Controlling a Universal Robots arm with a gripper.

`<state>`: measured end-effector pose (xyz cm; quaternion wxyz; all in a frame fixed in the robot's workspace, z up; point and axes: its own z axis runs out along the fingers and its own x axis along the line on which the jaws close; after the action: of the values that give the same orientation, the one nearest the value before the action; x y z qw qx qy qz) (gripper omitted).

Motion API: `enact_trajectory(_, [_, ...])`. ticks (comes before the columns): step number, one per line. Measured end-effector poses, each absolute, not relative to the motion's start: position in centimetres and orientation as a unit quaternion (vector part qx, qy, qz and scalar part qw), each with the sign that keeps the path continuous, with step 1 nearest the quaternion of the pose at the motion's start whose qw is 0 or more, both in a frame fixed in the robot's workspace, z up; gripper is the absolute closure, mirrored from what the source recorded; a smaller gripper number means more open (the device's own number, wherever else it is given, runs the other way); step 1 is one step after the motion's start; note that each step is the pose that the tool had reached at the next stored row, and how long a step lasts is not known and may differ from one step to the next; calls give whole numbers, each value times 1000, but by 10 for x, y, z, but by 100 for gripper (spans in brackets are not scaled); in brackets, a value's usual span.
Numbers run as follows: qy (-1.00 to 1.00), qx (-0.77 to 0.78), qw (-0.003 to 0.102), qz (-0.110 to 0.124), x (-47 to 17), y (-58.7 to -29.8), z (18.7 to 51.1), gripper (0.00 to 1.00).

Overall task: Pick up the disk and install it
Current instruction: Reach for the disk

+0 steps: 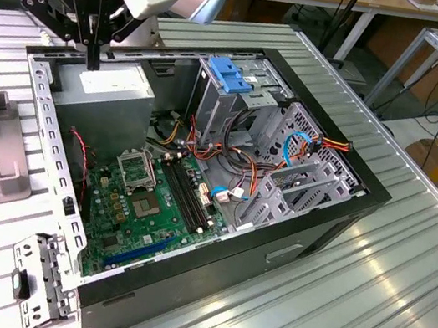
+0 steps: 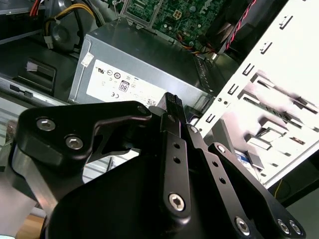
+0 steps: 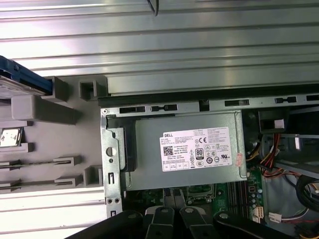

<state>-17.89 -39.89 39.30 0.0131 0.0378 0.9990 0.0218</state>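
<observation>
Disk (image 3: 22, 79), first wrist view: blue rail plus a sliver of silver body on the grey fixture (image 3: 60, 124) outside the PC case (image 1: 298, 246). The rest is cut off at the frame edge and the label is hidden. Gripper (image 1: 93, 57) has its fingers together and empty, over the power supply (image 1: 107, 102).

Exterior view: one open computer case (image 1: 310, 227) on one counter (image 1: 399, 298). Inside it, one power-supply box (image 1: 103, 101) at 10 o'clock, one motherboard (image 1: 139, 209) at 7 o'clock, one light-blue latch piece (image 1: 228, 75) at 12 o'clock. First wrist view: one disk (image 3: 20, 78), one grey fixture (image 3: 55, 142).
</observation>
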Motion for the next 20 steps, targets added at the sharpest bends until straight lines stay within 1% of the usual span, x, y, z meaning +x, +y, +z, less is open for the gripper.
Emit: enact_trajectory(20, [999, 38, 13, 22, -194, -399, 393, 89])
